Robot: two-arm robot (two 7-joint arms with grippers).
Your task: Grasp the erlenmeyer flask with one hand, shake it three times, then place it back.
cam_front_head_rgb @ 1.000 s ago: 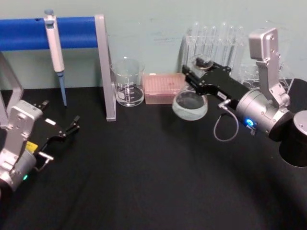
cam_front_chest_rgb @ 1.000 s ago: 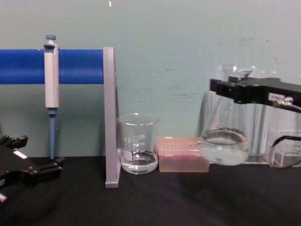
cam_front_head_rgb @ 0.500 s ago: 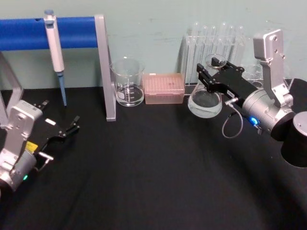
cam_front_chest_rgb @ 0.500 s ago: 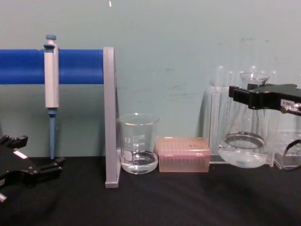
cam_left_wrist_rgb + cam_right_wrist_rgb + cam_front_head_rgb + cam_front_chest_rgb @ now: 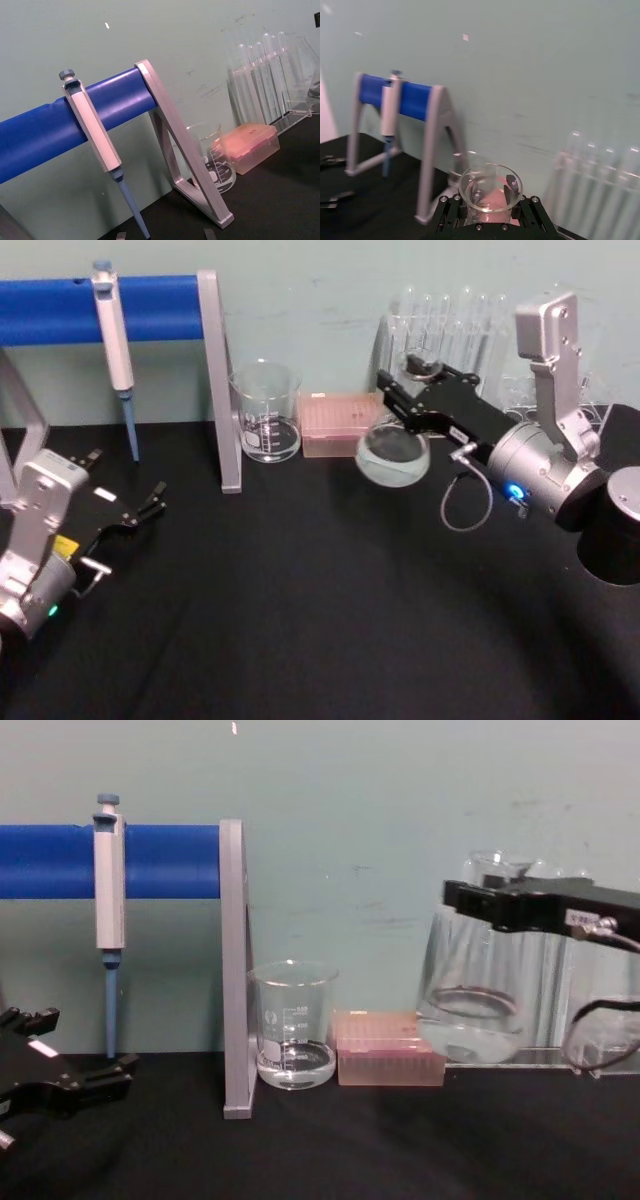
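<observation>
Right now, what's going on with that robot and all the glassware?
The right gripper is clamped on the neck of the erlenmeyer flask, holding it lifted off the black table and tilted, with a little clear liquid inside, close to the pink box. The left gripper sits low at the far left, open and idle.

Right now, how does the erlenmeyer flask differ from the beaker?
The erlenmeyer flask is conical with a narrow neck; the beaker is a straight cylinder with a wide mouth. The flask hangs above the black table, its neck clamped in the right hand; the beaker stands on the table. Both are clear glass holding a little clear liquid.
</observation>
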